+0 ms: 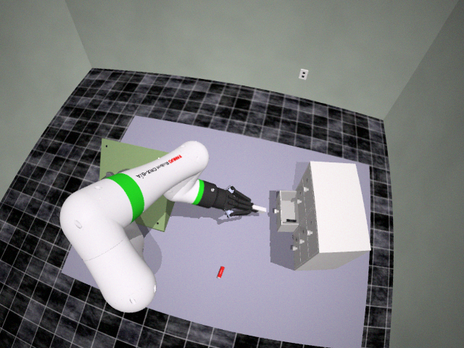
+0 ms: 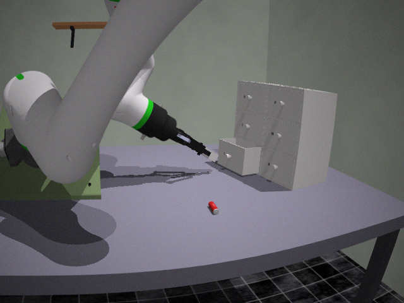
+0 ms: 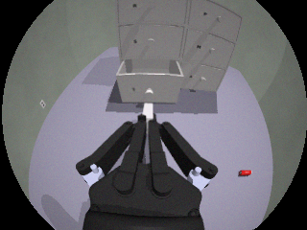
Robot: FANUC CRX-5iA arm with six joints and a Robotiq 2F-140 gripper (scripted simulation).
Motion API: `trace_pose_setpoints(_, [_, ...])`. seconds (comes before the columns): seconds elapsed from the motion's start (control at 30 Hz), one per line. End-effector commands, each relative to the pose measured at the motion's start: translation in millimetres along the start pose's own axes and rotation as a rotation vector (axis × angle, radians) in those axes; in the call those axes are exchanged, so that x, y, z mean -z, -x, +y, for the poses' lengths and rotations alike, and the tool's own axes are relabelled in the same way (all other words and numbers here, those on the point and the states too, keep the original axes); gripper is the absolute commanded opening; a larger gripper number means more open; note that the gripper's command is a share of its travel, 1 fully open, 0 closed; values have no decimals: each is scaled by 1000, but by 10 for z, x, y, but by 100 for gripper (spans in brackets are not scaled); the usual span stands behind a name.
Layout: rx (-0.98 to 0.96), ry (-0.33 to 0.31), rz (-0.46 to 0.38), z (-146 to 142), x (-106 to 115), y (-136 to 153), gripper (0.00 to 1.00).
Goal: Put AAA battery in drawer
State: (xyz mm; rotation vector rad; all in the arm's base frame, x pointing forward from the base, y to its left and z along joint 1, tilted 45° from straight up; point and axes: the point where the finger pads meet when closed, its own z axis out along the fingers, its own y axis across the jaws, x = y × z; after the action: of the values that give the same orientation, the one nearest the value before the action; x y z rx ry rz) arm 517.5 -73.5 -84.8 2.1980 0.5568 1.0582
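The small white chest (image 1: 337,206) (image 2: 313,137) (image 3: 160,19) stands at the right of the table. Its bottom-left drawer (image 1: 280,204) (image 2: 236,160) (image 3: 137,86) is pulled partly out; the marks on the drawers are too small to read. A small dark thing (image 1: 288,220) lies inside that drawer; I cannot tell what it is. A red cylinder with a silvery end (image 1: 220,272) (image 2: 213,207) (image 3: 245,172) lies on the table, well apart from the chest. My gripper (image 1: 262,208) (image 2: 212,155) (image 3: 148,109) is shut on a white stick-like thing, its tips just in front of the open drawer's knob.
The arm's green base plate (image 1: 116,157) (image 2: 81,185) sits at the table's left. The other drawers look pushed in. A wooden shelf (image 2: 78,24) hangs on the back wall. The table's curved front edge (image 2: 228,264) is near the red cylinder's side.
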Motion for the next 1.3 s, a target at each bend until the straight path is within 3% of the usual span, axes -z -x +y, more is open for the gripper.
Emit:
trace_pose_setpoints(0.0, [0,0,0,-1,0,-2,0])
trace_pose_setpoints(1.27, [0,0,0,-1,-115,-69,0])
